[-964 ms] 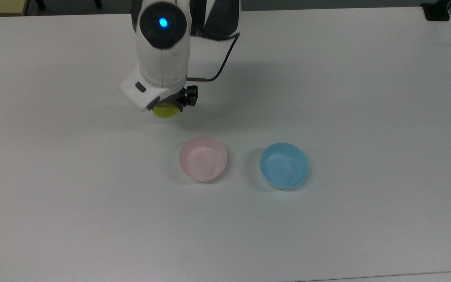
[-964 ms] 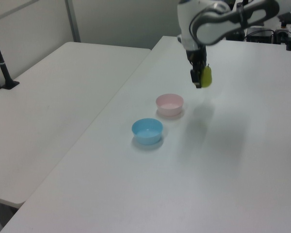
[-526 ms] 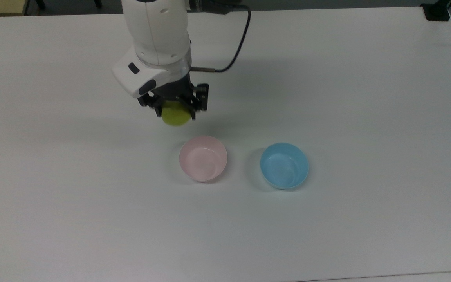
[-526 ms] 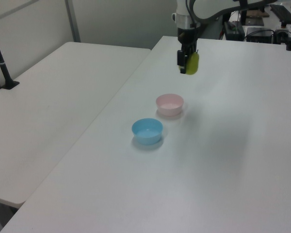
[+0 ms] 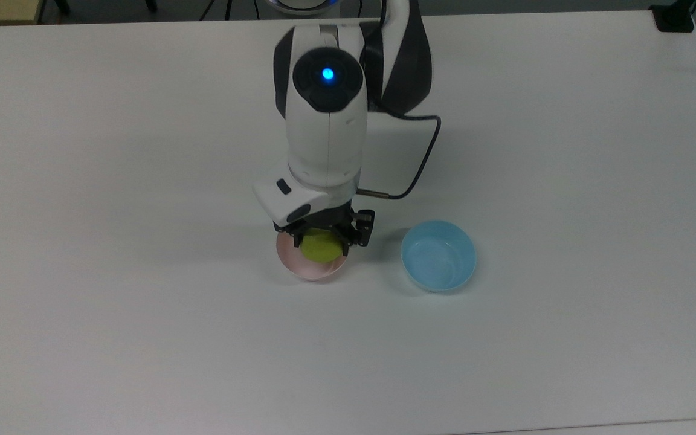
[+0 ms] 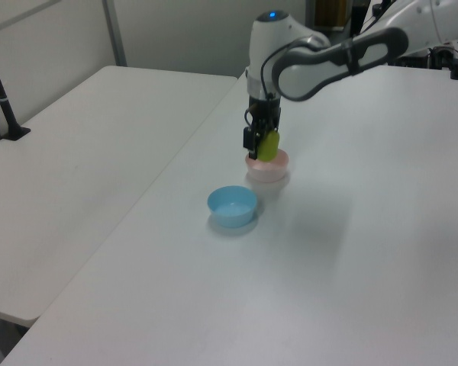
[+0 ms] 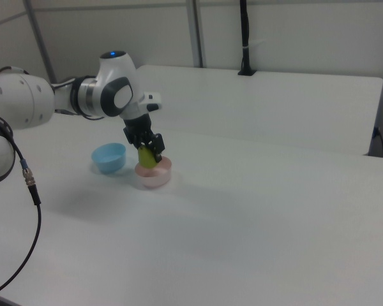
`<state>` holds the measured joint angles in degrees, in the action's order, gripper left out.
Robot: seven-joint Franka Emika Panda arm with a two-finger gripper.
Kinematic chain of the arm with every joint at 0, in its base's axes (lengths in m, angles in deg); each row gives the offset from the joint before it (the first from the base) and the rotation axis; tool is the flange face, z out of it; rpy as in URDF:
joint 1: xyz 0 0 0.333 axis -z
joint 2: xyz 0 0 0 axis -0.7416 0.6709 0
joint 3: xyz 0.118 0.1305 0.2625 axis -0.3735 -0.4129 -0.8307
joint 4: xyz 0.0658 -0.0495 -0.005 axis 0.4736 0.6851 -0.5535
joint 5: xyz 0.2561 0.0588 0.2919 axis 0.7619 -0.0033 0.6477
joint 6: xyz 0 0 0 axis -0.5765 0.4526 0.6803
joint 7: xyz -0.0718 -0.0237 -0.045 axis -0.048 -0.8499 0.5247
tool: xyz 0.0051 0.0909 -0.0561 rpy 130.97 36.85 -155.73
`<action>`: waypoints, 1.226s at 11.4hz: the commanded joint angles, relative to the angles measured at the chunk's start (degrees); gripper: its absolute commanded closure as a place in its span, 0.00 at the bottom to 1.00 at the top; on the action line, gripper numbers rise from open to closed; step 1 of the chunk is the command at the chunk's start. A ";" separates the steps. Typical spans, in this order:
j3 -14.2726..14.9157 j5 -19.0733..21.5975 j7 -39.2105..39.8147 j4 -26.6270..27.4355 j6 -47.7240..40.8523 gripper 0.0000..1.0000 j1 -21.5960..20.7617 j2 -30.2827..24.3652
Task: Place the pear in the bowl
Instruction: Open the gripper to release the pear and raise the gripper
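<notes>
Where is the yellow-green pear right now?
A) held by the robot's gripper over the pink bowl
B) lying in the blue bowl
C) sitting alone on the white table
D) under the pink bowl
A: the gripper grips the pear right above the pink bowl, while the blue bowl beside it holds nothing.
</notes>
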<state>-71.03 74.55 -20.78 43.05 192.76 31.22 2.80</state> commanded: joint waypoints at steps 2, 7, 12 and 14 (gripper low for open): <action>1.23 -0.43 -0.77 -1.55 0.88 0.40 -1.81 3.71; 1.32 -2.64 0.90 -0.41 -0.09 0.00 -0.85 -0.75; 1.32 -3.25 3.26 3.62 -16.75 0.00 2.66 -15.24; 1.32 -3.34 10.19 8.36 -21.95 0.00 4.50 -21.57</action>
<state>-69.66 71.89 -17.12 42.65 174.63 34.44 -10.02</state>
